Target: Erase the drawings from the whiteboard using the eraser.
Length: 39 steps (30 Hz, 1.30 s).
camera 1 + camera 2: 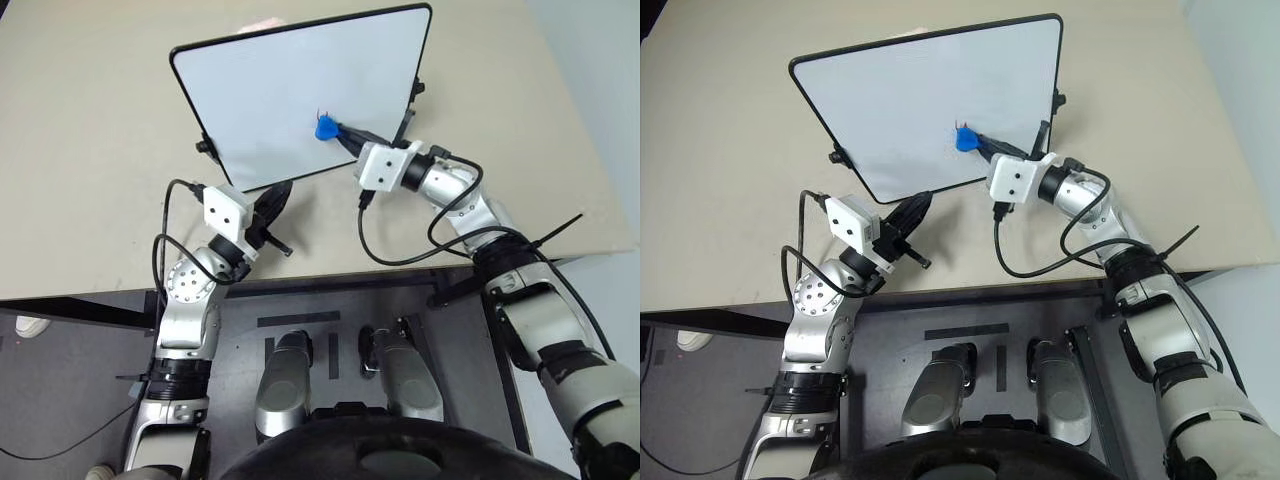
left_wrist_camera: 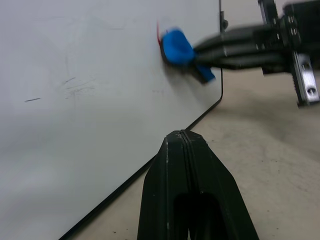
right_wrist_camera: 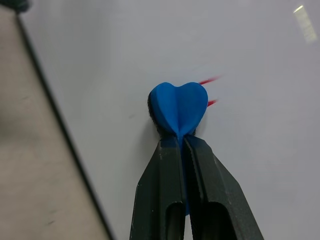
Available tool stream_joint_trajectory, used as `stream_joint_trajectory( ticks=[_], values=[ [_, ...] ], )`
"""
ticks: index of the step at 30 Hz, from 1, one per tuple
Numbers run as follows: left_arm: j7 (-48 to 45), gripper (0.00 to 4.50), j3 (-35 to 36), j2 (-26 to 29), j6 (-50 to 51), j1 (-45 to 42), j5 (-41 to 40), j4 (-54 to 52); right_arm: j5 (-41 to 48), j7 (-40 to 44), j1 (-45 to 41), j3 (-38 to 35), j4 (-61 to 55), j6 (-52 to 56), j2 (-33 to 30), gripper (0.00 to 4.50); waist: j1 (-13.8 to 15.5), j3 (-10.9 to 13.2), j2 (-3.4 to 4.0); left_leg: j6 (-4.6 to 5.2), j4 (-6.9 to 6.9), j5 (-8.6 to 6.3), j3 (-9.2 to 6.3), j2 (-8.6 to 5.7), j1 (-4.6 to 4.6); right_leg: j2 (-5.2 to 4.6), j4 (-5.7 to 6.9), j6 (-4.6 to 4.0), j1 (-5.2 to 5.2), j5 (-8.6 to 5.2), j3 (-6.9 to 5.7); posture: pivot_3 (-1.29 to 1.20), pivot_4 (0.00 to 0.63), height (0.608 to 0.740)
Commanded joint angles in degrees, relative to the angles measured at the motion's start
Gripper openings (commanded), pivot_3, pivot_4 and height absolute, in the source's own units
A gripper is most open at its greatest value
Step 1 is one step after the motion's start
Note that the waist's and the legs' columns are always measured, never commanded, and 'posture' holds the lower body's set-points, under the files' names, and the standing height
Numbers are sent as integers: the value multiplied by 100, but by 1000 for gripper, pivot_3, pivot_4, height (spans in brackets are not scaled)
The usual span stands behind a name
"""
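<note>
Your right arm reaches forward and in toward the middle, elbow bent, and its right gripper [image 1: 343, 131] has both black fingers pinched tight on the eraser [image 1: 326, 129], pressing it to the whiteboard [image 1: 290, 90] face. Your left arm is bent at your left side, and its left gripper [image 1: 283, 192] sits with fingers closed together, empty, beside the board's near edge.
</note>
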Motion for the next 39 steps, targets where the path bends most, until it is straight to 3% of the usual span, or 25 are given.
stream_joint_trajectory(
  ticks=[1,15,28,39],
  values=[
    [-21,0,-5,-1,-55,-54,-28,-125,-3,-303,-289,-257,-408,-49,-15,12,-1,0,0,-2,0,-1,0,0,0,0,1,-1,0,1,0,0,150,740],
    [-9,0,-27,-25,-36,-28,-23,-160,-33,254,160,188,-253,206,122,12,3,0,0,3,0,3,0,1,-1,0,-1,0,0,0,0,0,150,740],
    [-9,0,-31,-31,-37,-33,-25,-138,44,-161,-208,-207,-543,421,101,12,-4,0,0,1,0,1,0,0,-2,0,2,-3,-3,2,0,0,150,740],
    [4,0,-26,-45,-38,-6,-18,-157,-7,519,191,208,-742,680,285,12,-11,0,0,4,0,6,0,1,0,1,2,-2,-2,3,0,0,150,740]
  ],
)
